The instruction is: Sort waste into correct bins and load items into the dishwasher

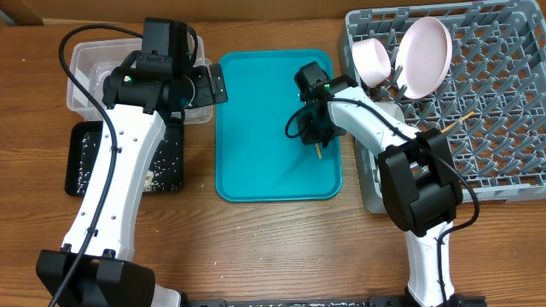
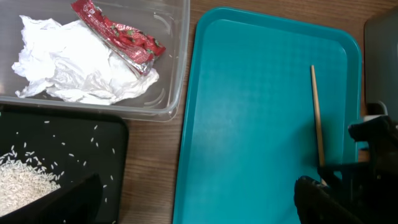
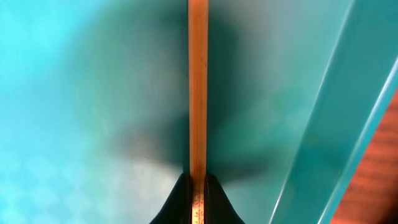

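My right gripper (image 3: 198,199) is shut on a thin wooden chopstick (image 3: 198,81) low over the teal tray (image 1: 256,128); in the overhead view this gripper (image 1: 317,141) is at the tray's right side. The left wrist view shows the same chopstick (image 2: 317,118). My left gripper (image 2: 196,208) is open and empty, near the clear tub (image 1: 85,64) and the tray's left edge. The tub holds a white tissue (image 2: 74,68) and a red wrapper (image 2: 118,34). The black tray (image 2: 74,143) holds rice grains (image 2: 18,180).
The grey dish rack (image 1: 503,128) stands at the right with a pink plate (image 1: 426,53), a pale pink bowl (image 1: 373,60) and another chopstick (image 1: 456,119) in it. My right arm reaches from the rack's front left corner to the teal tray.
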`<state>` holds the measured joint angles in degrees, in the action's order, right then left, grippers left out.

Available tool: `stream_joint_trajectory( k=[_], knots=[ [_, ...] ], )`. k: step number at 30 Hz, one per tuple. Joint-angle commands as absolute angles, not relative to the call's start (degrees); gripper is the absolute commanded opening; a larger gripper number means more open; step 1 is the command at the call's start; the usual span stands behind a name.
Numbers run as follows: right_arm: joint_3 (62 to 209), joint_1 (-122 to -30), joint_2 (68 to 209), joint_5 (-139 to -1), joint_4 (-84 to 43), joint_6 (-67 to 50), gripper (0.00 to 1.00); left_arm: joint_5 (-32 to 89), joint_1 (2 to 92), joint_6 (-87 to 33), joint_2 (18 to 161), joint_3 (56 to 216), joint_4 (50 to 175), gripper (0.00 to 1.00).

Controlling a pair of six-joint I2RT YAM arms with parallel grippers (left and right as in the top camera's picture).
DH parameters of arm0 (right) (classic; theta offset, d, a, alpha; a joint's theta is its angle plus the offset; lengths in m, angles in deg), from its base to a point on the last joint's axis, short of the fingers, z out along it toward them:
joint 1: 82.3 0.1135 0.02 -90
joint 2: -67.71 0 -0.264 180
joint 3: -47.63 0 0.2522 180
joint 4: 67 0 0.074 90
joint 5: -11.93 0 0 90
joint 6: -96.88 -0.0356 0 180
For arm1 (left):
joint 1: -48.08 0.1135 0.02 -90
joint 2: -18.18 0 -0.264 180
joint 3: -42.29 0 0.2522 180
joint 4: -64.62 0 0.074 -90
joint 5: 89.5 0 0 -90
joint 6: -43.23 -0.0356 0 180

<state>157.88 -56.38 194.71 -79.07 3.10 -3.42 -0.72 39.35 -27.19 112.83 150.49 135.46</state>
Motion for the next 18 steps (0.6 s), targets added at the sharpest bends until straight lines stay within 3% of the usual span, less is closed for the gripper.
stream_joint_trajectory(
  k=[1,5,10,18],
  knots=[
    [162.0,-56.4,194.5,-75.2,7.5,-3.4,0.04,-1.4,39.4,-27.0,113.2,150.7,135.3,1.0],
    [175.5,-56.6,189.4,-75.5,16.5,-3.4,0.04,-1.4,39.4,-27.0,113.2,150.7,135.3,1.0],
    [194.3,-62.0,181.4,-89.5,30.0,-21.1,0.04,-1.4,39.4,-27.0,113.2,150.7,135.3,1.0],
    [195.6,-79.0,176.6,-94.7,43.8,-49.0,0.04,-1.4,39.4,-27.0,113.2,150.7,135.3,1.0]
  ],
)
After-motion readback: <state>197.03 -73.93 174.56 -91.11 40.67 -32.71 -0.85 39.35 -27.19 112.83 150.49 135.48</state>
